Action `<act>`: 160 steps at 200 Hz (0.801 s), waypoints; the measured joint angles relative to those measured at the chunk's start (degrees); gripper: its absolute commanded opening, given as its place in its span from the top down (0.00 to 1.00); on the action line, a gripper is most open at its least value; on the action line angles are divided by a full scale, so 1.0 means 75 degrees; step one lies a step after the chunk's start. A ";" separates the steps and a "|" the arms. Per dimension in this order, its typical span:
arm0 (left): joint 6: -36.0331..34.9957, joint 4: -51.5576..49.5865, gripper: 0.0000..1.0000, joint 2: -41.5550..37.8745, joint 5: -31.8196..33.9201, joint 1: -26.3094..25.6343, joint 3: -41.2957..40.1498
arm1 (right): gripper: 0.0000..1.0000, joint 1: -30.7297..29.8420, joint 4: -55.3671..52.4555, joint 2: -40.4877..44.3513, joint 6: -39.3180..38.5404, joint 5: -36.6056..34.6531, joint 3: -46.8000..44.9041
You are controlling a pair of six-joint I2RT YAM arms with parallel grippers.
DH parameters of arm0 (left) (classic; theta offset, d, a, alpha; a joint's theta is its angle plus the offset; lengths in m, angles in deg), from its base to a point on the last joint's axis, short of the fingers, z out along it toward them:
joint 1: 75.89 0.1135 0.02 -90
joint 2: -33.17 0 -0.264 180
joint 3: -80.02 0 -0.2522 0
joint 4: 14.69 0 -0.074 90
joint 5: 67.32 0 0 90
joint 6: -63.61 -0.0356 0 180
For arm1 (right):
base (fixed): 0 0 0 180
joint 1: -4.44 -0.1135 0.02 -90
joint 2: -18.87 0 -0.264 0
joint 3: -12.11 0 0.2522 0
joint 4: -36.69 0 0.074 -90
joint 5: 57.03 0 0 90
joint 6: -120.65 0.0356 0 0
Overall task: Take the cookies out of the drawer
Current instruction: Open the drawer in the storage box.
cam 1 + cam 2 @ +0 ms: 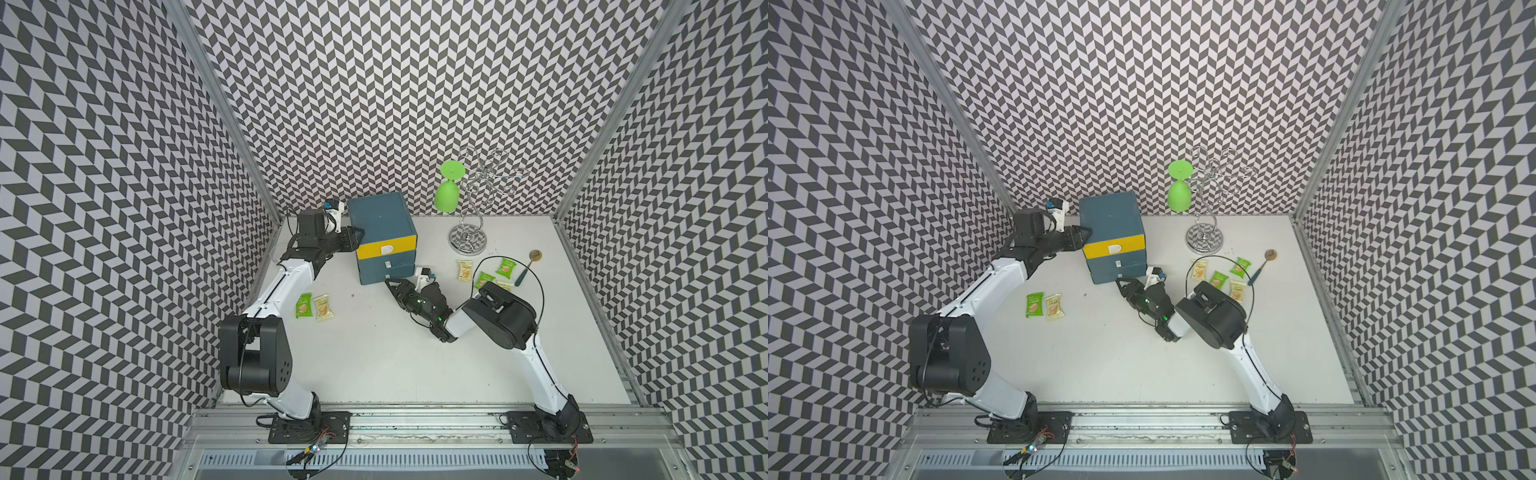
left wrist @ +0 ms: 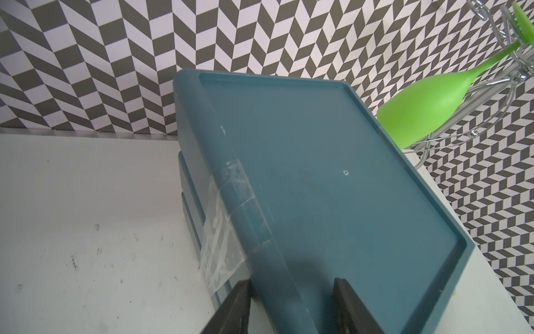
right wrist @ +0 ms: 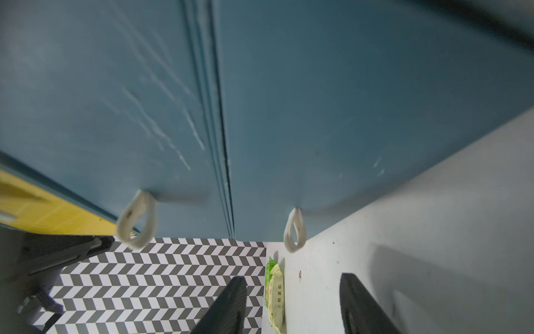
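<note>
Two robot arms work a blue drawer unit (image 1: 380, 216) standing at the back edge of the white bench (image 1: 374, 365), left of centre, its yellow top drawer (image 1: 386, 246) and the two blue drawers below all looking pushed in. The left gripper (image 1: 353, 240) reaches in from the back left corner and, in the left wrist view, its jaws close on the rounded rim along the unit's top left edge, one finger (image 2: 231, 306) outside the rim and one on the lid. The right gripper (image 1: 390, 283) lies low at the foot of the unit's front; the right wrist view shows its jaws (image 3: 293, 277) spread and empty, with the bottom drawer's white loop handle (image 3: 294, 231) just ahead of them and the middle loop handle (image 3: 137, 219) off to one side. The cookies (image 1: 1219, 278) lie out on the bench in both top views: a green packet (image 1: 304, 305) and a cream packet (image 1: 323, 307) side by side toward the left edge, beside the left arm, and four more, two green and two cream, toward the right edge near a teal-handled spoon (image 1: 525, 268). Whether any remain inside cannot be seen. A green glass (image 1: 448, 191) hangs upside down on a chrome rack (image 1: 469, 239) near the back right corner.
</note>
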 measured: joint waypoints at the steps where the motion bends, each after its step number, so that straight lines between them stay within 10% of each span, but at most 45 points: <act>1: 0.0000 0.0000 0.51 0.0000 -0.0003 0.0000 0.0000 | 0.45 0.0000 0.0000 -0.0006 0.0003 -0.0003 0.0006; 101: -0.0020 -0.0044 0.51 -0.0026 -0.0003 0.0000 -0.0003 | 0.64 0.0134 0.0321 -0.0562 0.0391 -0.0105 0.0717; 160: -0.0020 -0.0044 0.51 -0.0026 0.0012 0.0000 -0.0003 | 0.94 0.0207 0.0373 -0.0685 0.0685 -0.0096 0.0868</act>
